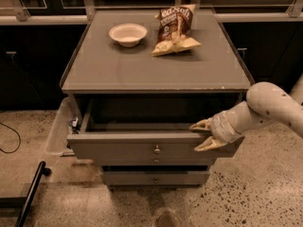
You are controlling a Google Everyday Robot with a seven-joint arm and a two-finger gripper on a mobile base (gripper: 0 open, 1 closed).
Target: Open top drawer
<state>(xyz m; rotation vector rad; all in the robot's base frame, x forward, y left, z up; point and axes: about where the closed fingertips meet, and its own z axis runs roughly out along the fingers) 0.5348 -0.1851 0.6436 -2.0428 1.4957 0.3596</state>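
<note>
Top drawer (123, 151): grey, flat front, small round metal knob (156, 149) at centre. Lower middle of frame. Pulled partly out toward viewer, front level, dark box interior exposed behind it. Gripper (202, 136) at right end of drawer front, fingers spread apart: upper one at front's top edge, lower one across its face.

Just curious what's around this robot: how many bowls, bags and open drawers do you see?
Bowl: 1
Bag: 1
Open drawer: 1
Total: 3
Gripper, open, sits at that drawer's front, right end.
</note>
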